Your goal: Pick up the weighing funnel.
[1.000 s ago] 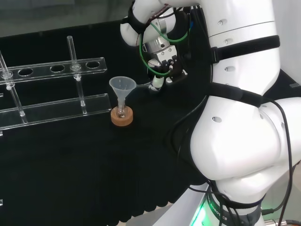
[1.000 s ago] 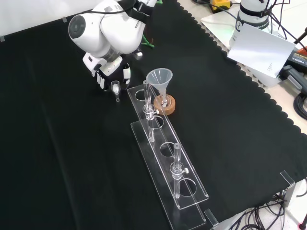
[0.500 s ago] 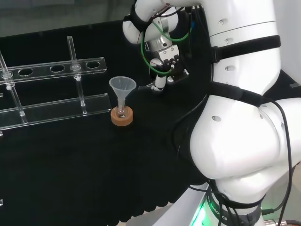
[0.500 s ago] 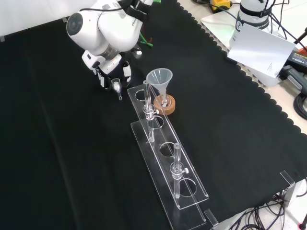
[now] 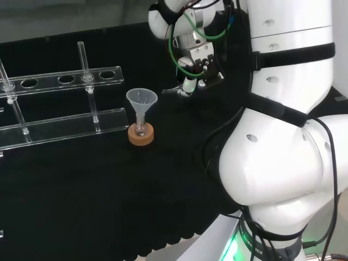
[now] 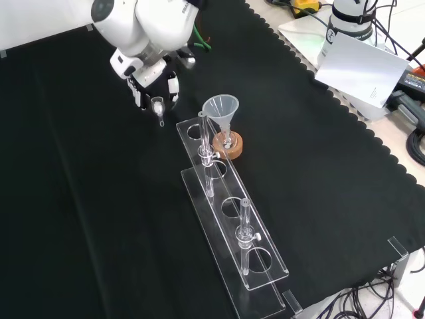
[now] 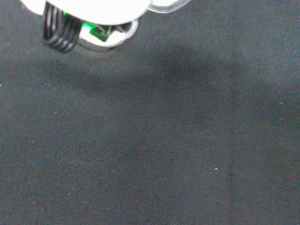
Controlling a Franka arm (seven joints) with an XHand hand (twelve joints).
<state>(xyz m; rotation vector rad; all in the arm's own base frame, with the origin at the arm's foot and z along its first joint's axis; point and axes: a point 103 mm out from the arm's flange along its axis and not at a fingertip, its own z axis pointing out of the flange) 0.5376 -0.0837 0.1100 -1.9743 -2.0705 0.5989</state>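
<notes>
The hand (image 6: pixel 154 86) hangs above the black cloth, its fingers curled round the weighing funnel (image 6: pixel 159 107), a small clear scoop whose short stem points sideways toward the front. In the head view the hand (image 5: pixel 200 66) is to the right of and above the big funnel, and the weighing funnel (image 5: pixel 178 89) sticks out from it to the left, clear of the cloth. The wrist view looks down on bare black cloth (image 7: pixel 178 140) under a blurred white part of the hand (image 7: pixel 89 14).
The big funnel (image 6: pixel 221 109) stands in a small flask on a cork ring (image 6: pixel 228 144). A clear rack (image 6: pixel 229 219) with upright tubes runs toward the front. Papers and cables (image 6: pixel 362 66) lie off the cloth at the right.
The hand has risen with the weighing funnel, lifting it off the cloth and higher in both views. The big funnel and rack have not moved.
</notes>
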